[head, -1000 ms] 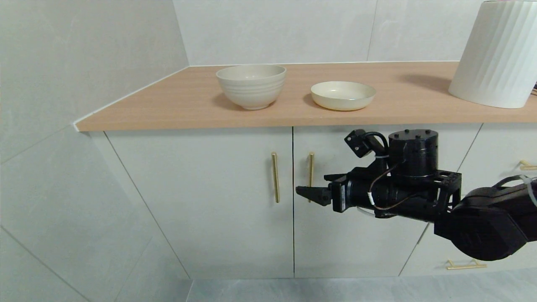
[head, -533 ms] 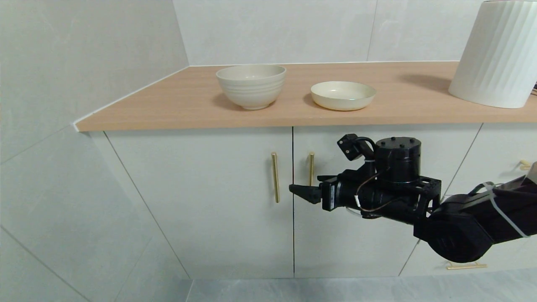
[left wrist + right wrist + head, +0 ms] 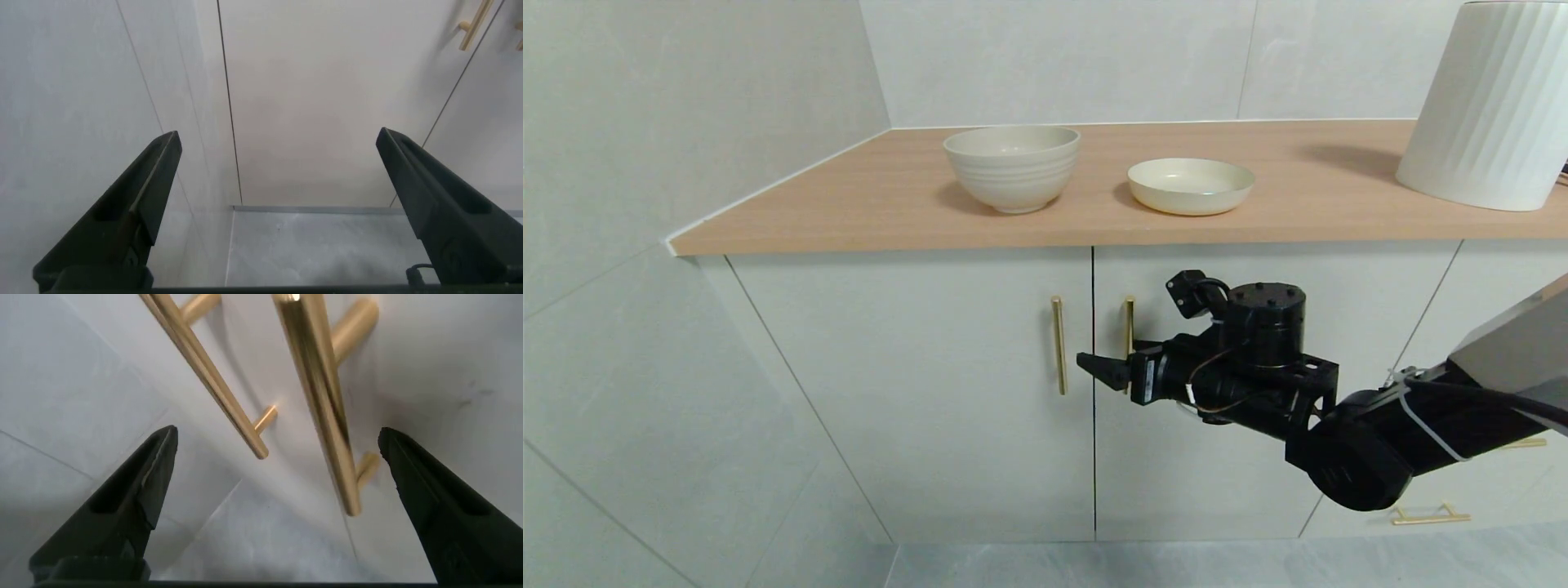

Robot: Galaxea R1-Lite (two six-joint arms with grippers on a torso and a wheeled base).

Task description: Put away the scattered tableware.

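Here the right jaws, spread wide (empty), seemingly flank the door handles [image 3: 319,400], well below the bowl [image 3: 1011,167].

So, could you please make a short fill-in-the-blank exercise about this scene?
1. The bowl stands on the counter, to the ___ of the dish.
2. The right tool is near the two gold ___ on the doors.
3. Its jaws stand ___.
Missing words: left; handles; open.
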